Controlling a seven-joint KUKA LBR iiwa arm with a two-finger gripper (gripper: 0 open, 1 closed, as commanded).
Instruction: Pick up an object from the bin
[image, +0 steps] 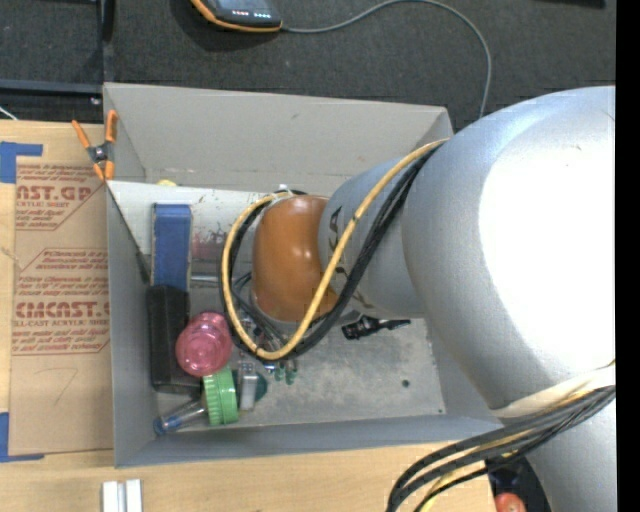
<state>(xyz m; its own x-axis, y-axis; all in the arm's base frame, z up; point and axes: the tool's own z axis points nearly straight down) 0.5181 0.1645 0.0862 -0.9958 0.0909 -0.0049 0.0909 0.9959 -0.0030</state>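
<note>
Reaching in from the right, the big silver arm (520, 250) covers that side of the grey metal bin (280, 130). Its wrist is capped by a rounded orange cover (290, 255), with yellow and black cables (235, 290) looped around it.

Below that cover sits the gripper (268, 372), low over the bin floor towards the front left. It is mostly buried under the wrist and cabling, so I cannot tell whether it stands wide or narrow, or whether anything is in it.

Now the contents, all crowded to the bin's left side. Just left of the gripper is a pink domed plastic piece (204, 343). Just ahead of it, towards the front wall, is a green ribbed plastic cap (222, 397). The two lie close together, perhaps touching. They are the nearest things to the gripper, and which one it is over is not clear from this angle.

A clear tube with a blue tip (175, 420) pokes out from beside the green cap, angled into the front left corner. Along the left wall lies a black oblong block (165, 335), right beside the pink piece. Behind that, further back along the same wall, is a blue rectangular block (171, 245).
</note>
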